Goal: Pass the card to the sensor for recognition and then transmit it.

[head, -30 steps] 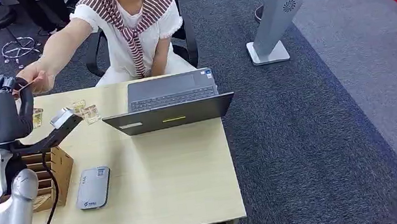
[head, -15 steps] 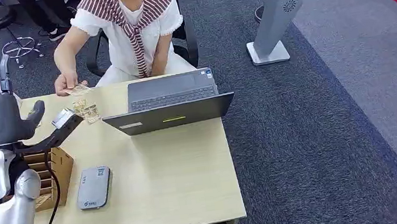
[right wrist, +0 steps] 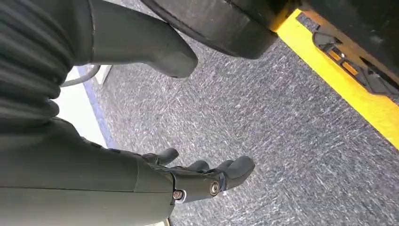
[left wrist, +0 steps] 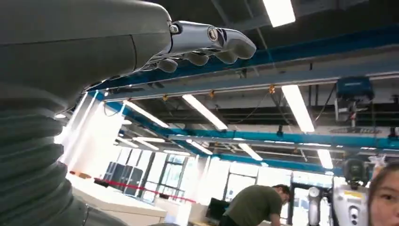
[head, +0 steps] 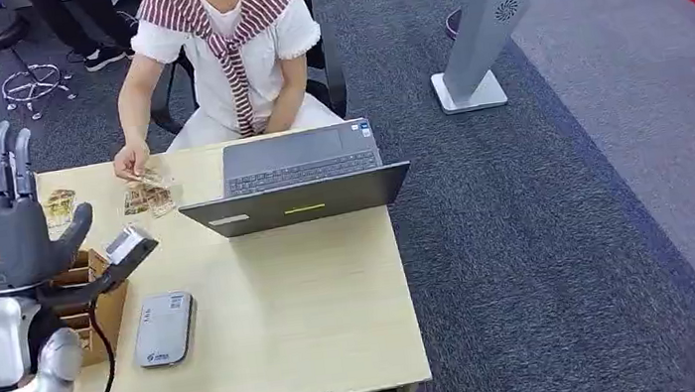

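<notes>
**Left hand raised and empty, cards lying by the person**

The cards [head: 145, 193] lie at the upper left of the worktop [head: 316, 300], under the person's hand [head: 130, 163], just beside the laptop [head: 296, 177]. A card is probably thin, light and stiff, and is best pinched by its edge. The left hand [head: 5, 223] is upright at the frame's left with fingers spread and holds nothing. The right hand [right wrist: 202, 176] hangs over the carpet with loose fingers, also empty.
</notes>
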Robot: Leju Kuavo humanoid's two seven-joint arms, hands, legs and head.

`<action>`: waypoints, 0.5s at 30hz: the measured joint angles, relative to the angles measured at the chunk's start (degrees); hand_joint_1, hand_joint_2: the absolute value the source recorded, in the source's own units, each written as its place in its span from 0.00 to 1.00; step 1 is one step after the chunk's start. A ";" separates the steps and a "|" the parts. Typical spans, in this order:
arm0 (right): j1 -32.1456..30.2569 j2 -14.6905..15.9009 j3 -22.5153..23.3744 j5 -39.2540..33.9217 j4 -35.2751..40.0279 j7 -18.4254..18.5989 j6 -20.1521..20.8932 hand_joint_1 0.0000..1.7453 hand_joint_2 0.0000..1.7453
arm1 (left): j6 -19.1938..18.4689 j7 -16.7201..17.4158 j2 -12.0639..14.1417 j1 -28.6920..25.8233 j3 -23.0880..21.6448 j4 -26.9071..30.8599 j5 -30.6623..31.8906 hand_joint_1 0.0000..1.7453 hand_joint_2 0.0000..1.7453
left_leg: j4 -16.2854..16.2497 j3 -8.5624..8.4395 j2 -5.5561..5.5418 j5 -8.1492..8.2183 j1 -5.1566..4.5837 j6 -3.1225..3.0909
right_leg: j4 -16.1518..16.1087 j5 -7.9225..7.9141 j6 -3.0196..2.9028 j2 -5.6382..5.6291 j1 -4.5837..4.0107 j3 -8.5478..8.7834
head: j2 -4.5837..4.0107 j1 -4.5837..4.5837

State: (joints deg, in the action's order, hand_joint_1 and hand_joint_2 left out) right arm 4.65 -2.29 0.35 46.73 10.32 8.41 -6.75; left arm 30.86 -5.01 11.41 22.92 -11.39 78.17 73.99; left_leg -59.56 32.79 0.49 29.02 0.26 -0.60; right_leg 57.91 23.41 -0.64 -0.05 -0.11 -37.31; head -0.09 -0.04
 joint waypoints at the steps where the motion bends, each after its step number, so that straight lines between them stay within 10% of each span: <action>1: -0.16 0.00 0.11 -0.17 0.00 -0.13 -0.20 0.00 1.00 | 0.57 -0.13 0.22 -1.79 0.00 1.31 0.00 0.00 1.00 | 0.00 -0.01 0.00 0.01 0.00 0.01 | 0.00 0.02 0.00 -0.02 0.00 0.00 | 0.00 -0.02; 10: -2.04 0.00 2.08 -1.40 -0.07 -0.42 -1.00 0.00 1.00 | 7.54 -4.15 2.21 -21.40 0.02 10.55 2.69 0.00 1.00 | 0.03 0.02 0.11 0.21 0.00 -0.02 | 0.00 0.18 -0.02 -0.10 0.01 0.00 | 0.00 0.00; 15: -2.36 0.00 2.84 -1.33 -0.09 -0.72 -1.03 0.00 1.00 | 3.67 -4.19 4.28 -28.99 0.33 10.97 2.40 0.00 1.00 | 0.04 0.01 0.09 0.26 0.01 -0.02 | 0.00 0.24 0.00 -0.06 0.00 0.00 | 0.00 0.00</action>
State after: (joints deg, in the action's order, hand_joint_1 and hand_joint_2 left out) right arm 2.29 -2.29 3.19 45.40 10.23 7.69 -7.78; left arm 34.53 -9.20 15.69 -6.07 -11.06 89.13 76.39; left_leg -59.53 32.80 0.58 29.28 0.27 -0.62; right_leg 57.91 23.65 -0.63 -0.11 -0.11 -37.31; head -0.09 -0.04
